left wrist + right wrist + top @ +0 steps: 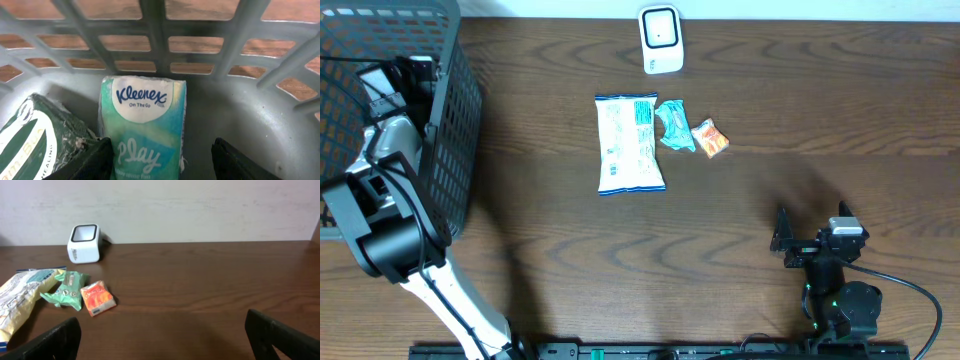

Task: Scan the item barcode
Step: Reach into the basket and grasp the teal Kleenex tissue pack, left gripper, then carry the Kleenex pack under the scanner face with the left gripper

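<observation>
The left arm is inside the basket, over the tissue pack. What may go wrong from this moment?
The left pincer straddles the Kleenex pack off-centre, so the soft pack may twist or slip when squeezed. One finger sits beside the green packet and might catch it too. The basket wall is close ahead; lifting could snag there.

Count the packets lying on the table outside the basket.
3: a white-and-blue bag near the middle, a teal packet beside it, and an orange packet beside that. None seems hidden.
</observation>
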